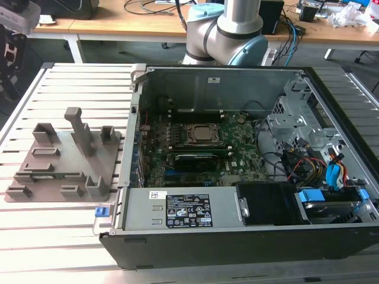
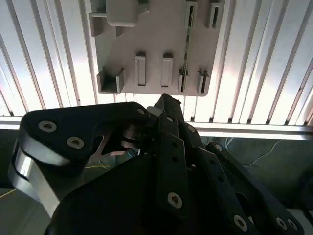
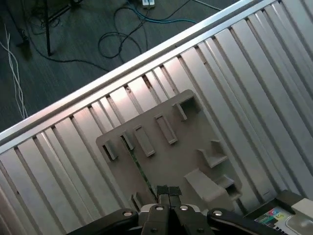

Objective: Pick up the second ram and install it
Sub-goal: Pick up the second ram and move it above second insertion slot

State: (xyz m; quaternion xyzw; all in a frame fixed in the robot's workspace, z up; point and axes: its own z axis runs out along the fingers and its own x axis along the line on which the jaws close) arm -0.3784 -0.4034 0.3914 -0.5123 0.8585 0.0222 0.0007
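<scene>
The second ram (image 3: 139,169) is a thin green stick standing on edge in a slot of the grey fixture tray (image 3: 181,127). The second wrist view shows the ram (image 2: 187,44) as a narrow green line between two small end blocks of the tray (image 2: 156,34). My gripper (image 3: 169,192) hangs above the tray, its black fingertips pressed together with nothing between them, high above the stick. In the second wrist view the gripper (image 2: 165,100) points toward the tray's edge. The tray (image 1: 59,160) sits at the exterior view's left.
An open computer case (image 1: 237,236) holding the green motherboard (image 1: 201,148) lies beside the tray, on the exterior view's right. Both rest on a slatted metal table (image 1: 71,83). Upright blocks (image 1: 80,127) rise from the tray. Cables (image 3: 122,39) lie on the floor beyond the table edge.
</scene>
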